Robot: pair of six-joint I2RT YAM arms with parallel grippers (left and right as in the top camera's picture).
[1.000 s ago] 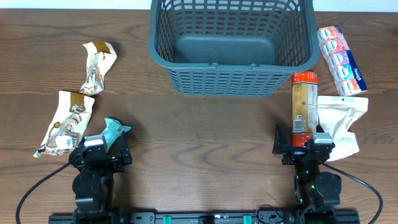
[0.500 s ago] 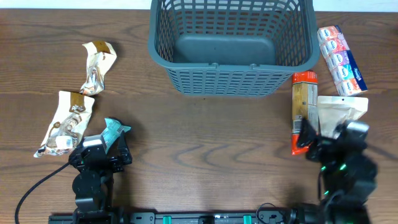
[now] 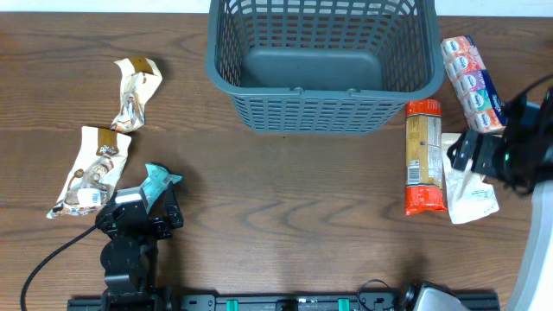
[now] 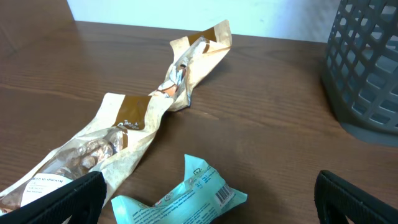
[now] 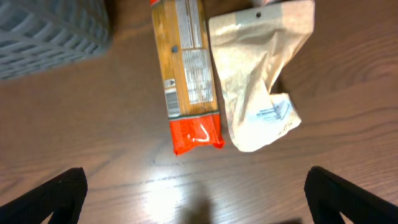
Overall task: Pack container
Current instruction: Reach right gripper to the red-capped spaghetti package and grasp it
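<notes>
Right tool (image 5: 196,202), wide open and empty, should straddle the long orange-and-tan plastic packet (image 5: 186,74) across its narrow width; close gently.

Premises: robotics lab bench, not domestic. Grounds: a robot arm (image 3: 128,250) stands on a black rail (image 3: 276,304) along the bottom edge of the overhead frame; black cable (image 3: 47,256) trails lower left; wood-grain table (image 3: 285,207); plain pale wall (image 4: 137,12) across the top of the left wrist view
</notes>
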